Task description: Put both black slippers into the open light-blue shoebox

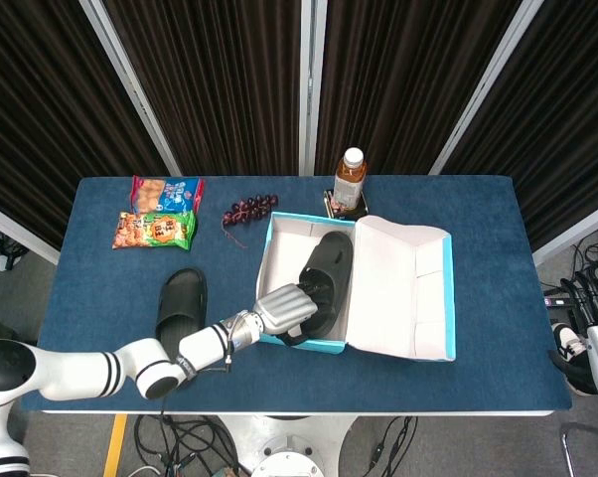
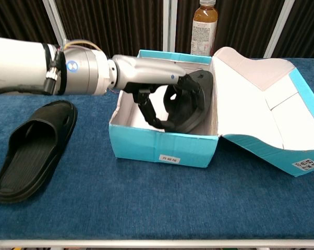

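The open light-blue shoebox (image 1: 267, 266) (image 2: 162, 143) stands mid-table, its lid (image 1: 403, 288) folded out to the right. One black slipper (image 1: 327, 270) (image 2: 193, 107) lies inside it, tilted up against the box's right wall. My left hand (image 1: 284, 308) (image 2: 157, 83) reaches over the box's front-left corner. Its fingers are loosely curved down beside the slipper and no longer wrap around it. The second black slipper (image 1: 182, 303) (image 2: 34, 148) lies flat on the blue table, left of the box. My right hand shows at the right edge of the head view.
A tea bottle (image 1: 350, 179) (image 2: 204, 31) stands just behind the box. A bunch of dark grapes (image 1: 249, 210) and two snack bags (image 1: 156, 230) lie at the back left. The table's front edge runs close under my left arm.
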